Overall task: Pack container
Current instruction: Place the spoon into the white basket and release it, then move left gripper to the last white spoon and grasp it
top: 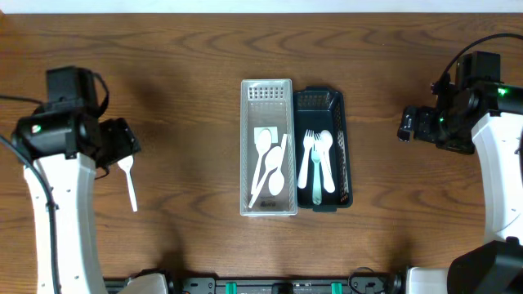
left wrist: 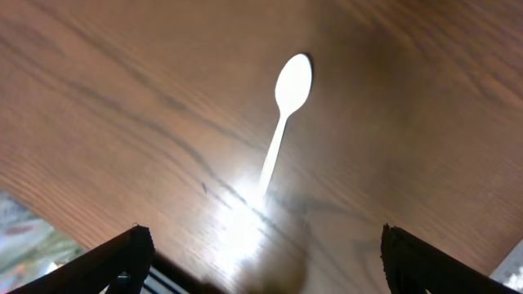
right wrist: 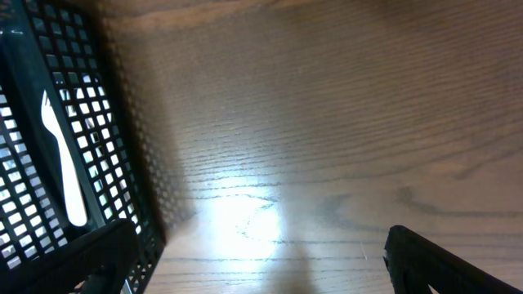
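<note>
While both arms hung at opposite sides of the wooden counter (top: 188, 65), two long containers sat touching side by side at its middle: a clear perforated tray (top: 267, 92) holding white plastic spoons (top: 270, 167), and to its right a dark mesh basket (top: 317, 101) holding pale forks (top: 309, 159). A single white spoon (left wrist: 278, 135) lay loose on the counter well left of them, under the left end effector (left wrist: 263, 253), whose fingers were spread wide and held nothing. The right end effector (right wrist: 257, 245) was equally wide apart and empty beside the basket.
</note>
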